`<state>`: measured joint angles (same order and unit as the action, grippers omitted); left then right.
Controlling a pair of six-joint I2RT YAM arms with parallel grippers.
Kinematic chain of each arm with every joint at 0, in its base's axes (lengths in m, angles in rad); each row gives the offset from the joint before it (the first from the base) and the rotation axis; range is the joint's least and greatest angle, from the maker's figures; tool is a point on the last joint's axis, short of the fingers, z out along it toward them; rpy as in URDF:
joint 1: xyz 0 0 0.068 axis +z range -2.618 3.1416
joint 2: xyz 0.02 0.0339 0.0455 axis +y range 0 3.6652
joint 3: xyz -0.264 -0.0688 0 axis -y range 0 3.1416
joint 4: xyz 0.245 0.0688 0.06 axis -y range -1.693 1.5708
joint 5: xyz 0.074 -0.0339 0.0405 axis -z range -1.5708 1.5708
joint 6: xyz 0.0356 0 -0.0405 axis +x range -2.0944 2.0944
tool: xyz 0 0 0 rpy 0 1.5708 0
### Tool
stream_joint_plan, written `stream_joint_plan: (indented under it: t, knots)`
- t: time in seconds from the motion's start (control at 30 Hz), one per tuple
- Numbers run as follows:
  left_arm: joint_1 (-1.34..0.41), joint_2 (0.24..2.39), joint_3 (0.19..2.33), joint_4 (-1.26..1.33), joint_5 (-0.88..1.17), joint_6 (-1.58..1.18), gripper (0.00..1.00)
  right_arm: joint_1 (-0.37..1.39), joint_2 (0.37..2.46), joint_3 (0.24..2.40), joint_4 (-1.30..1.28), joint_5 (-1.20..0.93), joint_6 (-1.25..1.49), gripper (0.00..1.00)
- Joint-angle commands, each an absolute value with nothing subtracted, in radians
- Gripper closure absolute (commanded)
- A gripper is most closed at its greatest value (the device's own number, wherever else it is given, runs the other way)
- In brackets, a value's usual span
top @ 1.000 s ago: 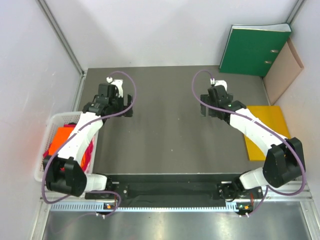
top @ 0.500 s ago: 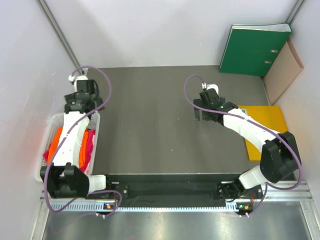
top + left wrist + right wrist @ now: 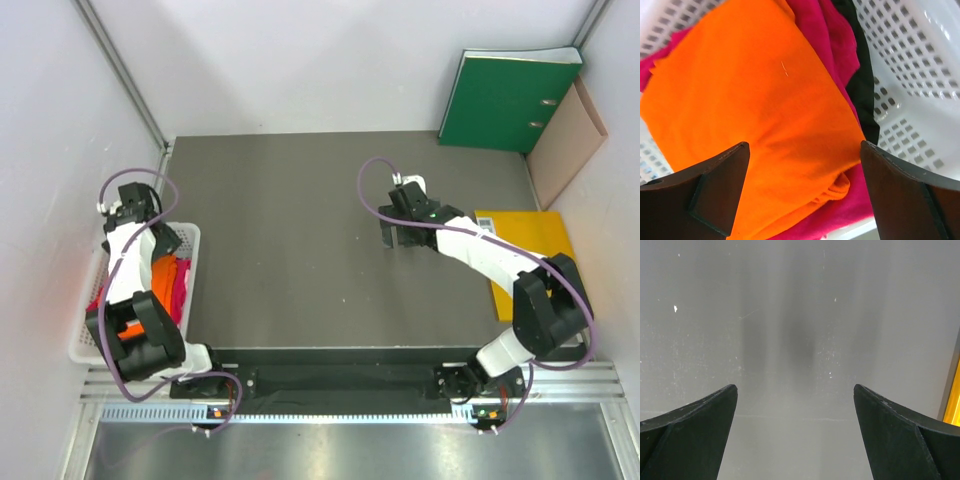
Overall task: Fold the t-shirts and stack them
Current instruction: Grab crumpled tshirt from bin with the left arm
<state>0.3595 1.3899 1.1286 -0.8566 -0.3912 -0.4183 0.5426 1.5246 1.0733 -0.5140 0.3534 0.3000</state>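
This looks like a robotics lab test cell. Plain white panel walls (image 3: 300, 60) box in a grey bench (image 3: 320, 190). A left arm (image 3: 128, 270) and a right arm (image 3: 485, 250) are bolted by a slotted metal rail (image 3: 340, 412). A green lever-arch binder (image 3: 505, 100) and a tan folder (image 3: 570, 140) lean in the back corner.

white basket (image 3: 192, 262) left | green binder (image 3: 508, 98) far right | yellow envelope (image 3: 545, 236) right
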Motion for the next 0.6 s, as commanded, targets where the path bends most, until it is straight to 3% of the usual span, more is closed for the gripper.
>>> stream_joint_plan:
  t: [0.0, 0.1, 0.23, 0.27, 0.3, 0.33, 0.57]
  knots:
    - [0.365, 1.318, 1.080, -0.851, -0.344, -0.449, 0.04, 0.561, 1.540, 1.094, -0.500, 0.353, 0.302, 0.00]
    - [0.371, 1.315, 1.036, -0.830, -0.315, -0.448, 0.12, 0.561, 1.552, 1.095, -0.495, 0.345, 0.304, 0.00]
    - [0.374, 1.348, 1.019, -0.821, -0.288, -0.440, 0.42, 0.561, 1.568, 1.104, -0.495, 0.339, 0.304, 0.00]
    - [0.374, 1.354, 1.020, -0.821, -0.294, -0.440, 0.72, 0.563, 1.574, 1.104, -0.494, 0.337, 0.305, 0.00]
    - [0.374, 1.356, 1.023, -0.831, -0.305, -0.448, 0.90, 0.561, 1.575, 1.104, -0.495, 0.337, 0.304, 0.00]
    - [0.374, 1.353, 1.029, -0.834, -0.308, -0.452, 1.00, 0.563, 1.578, 1.106, -0.495, 0.334, 0.307, 0.00]
    - [0.376, 1.249, 1.081, -0.853, -0.356, -0.471, 1.00, 0.572, 1.600, 1.104, -0.494, 0.321, 0.321, 0.00]
